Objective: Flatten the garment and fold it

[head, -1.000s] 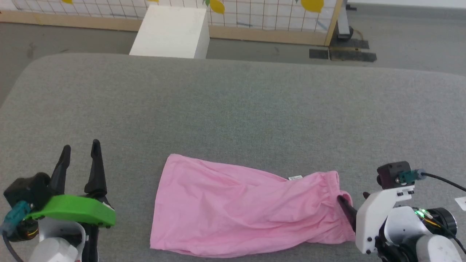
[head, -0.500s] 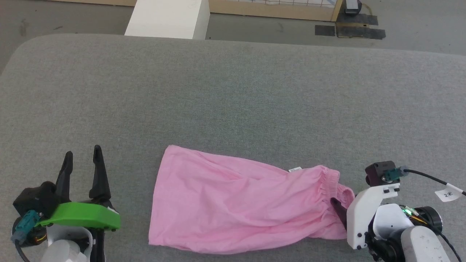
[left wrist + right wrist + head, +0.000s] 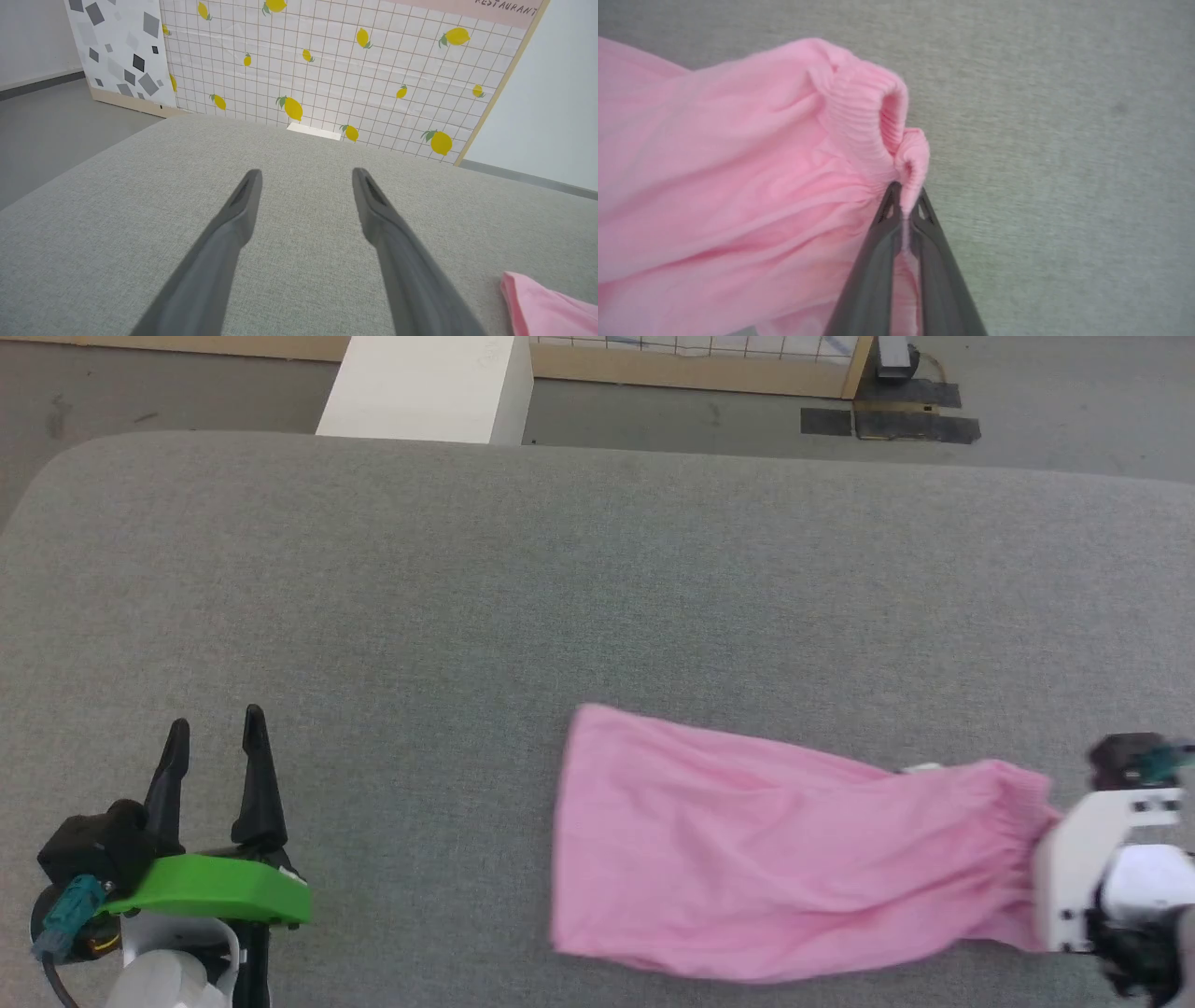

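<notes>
The garment (image 3: 784, 859), a light pink thin piece, lies lengthwise on the near right part of the grey padded surface (image 3: 560, 569), its straight open end toward the middle and its gathered elastic band (image 3: 864, 116) at the right, with a small white label (image 3: 922, 768) showing at the far edge near that band. The cloth looks stretched out along its length and fairly flat, though soft creases run across it, the band end is bunched and curled over itself, and its edges are blurred in the head view. I judge the task to be in its flattening stage: the piece is drawn out but not smoothed or squared, and no fold has been made, so all of the folding is left to do. The right gripper (image 3: 903, 196) has its two fingers pressed together on a pinch of the band, a sliver of pink caught between them. The left gripper (image 3: 215, 723) sits well apart from the cloth at the near left, fingers spread and holding nothing, well above bare grey fabric. No container is in play; a white block (image 3: 425, 387) stands beyond the far edge, and I cannot tell whether it is hollow or holds anything
</notes>
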